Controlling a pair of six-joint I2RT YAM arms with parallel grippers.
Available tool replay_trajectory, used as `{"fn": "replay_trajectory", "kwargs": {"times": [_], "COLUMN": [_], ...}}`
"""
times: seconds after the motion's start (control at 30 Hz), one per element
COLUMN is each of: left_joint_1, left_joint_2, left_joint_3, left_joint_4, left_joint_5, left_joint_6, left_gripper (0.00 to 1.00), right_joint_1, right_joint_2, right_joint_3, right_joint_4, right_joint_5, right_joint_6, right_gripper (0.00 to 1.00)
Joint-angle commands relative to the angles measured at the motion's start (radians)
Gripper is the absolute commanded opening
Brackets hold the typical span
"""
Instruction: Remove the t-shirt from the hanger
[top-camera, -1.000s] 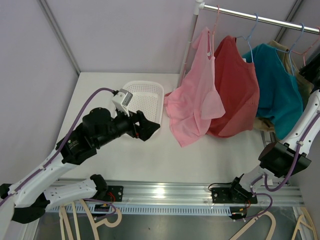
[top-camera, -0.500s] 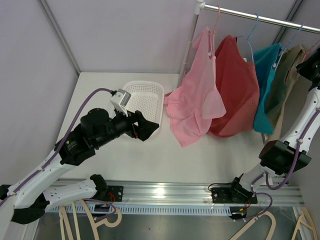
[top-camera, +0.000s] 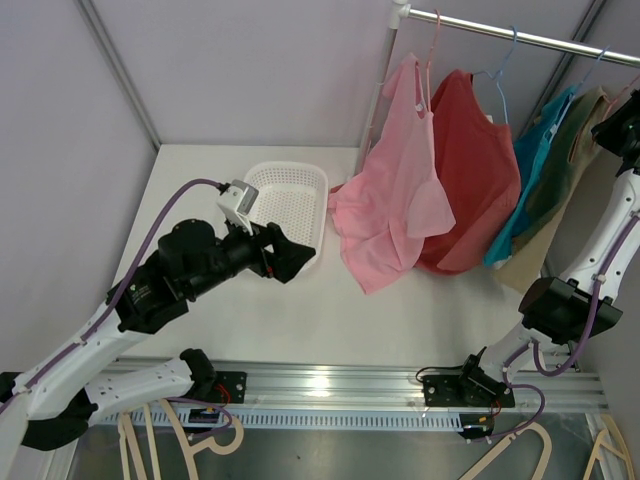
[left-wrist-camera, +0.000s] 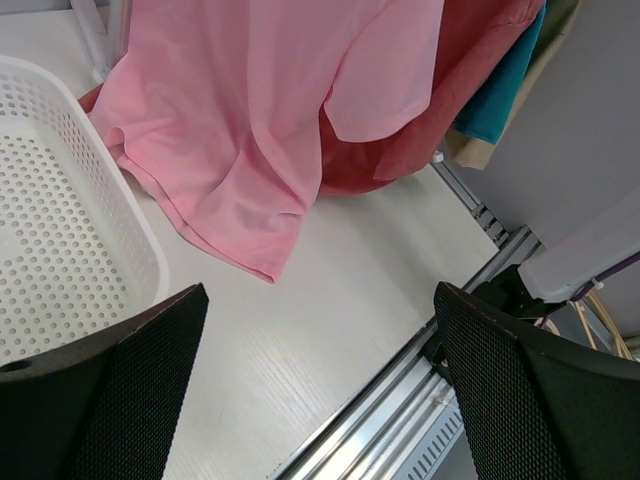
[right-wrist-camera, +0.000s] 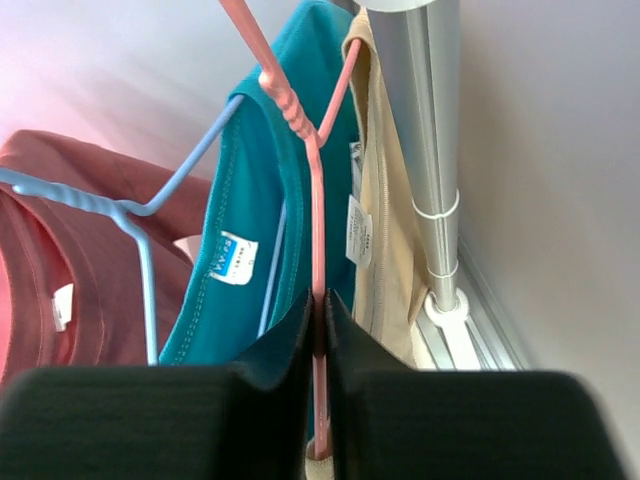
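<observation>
Close beside the post, right fingers pinch the pink hanger; left fingers hang spread above the table.

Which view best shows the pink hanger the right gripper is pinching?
Right wrist: the pink hanger is close up, its wire clamped in the shut right gripper. Top external shows at most a sliver at its right edge; left wrist shows none of it.

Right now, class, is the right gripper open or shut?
Shut: the right gripper pinches the pink hanger, fingers pressed against its wire.
</observation>
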Motion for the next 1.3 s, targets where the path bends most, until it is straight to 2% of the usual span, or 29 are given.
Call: {"fn": "replay_trajectory", "kwargs": {"times": [0.0,0.47,0.57,0.6,0.77,1.0,1.17,1.27], "left_joint_1": [0.005,0.005,0.005,0.006,0.005,0.005,0.005,0.005], "left_joint_2": [-0.013,-0.011,-0.010,-0.007,-0.006,-0.014,-0.026,-0.037], "left_joint_3": [-0.008,-0.014,-0.017,-0.016,-0.016,-0.017,-0.031,-0.043], "left_joint_4": [0.016,0.019,0.019,0.019,0.019,0.017,0.025,0.031], "left_joint_5": [-0.014,-0.016,-0.018,-0.019,-0.019,-0.025,-0.031,-0.039], "left_joint_6": [0.017,0.017,0.017,0.019,0.020,0.032,0.040,0.043], "left_gripper": [1.00,0.99,1.00,0.99,1.00,1.00,0.99,1.00], "right_joint_1": [0.015,0.035,0.041,0.044,0.065,0.075,0.079,0.097], "right_joint_2": [0.004,0.021,0.028,0.030,0.021,0.024,-0.040,-0.129], "right_joint_3": [0.033,0.012,0.016,0.024,0.058,0.193,0.187,0.072], "right_joint_4": [0.008,0.017,0.020,0.018,0.035,0.015,-0.003,0.000], "right_joint_5": [0.047,0.127,0.127,0.129,0.135,0.109,0.100,0.124], "right_joint_6": [-0.010,-0.030,-0.030,-0.028,-0.028,-0.037,-0.057,-0.076], "right_gripper": [0.13,0.19,0.01,0.00,0.00,0.00,0.00,0.00]}}
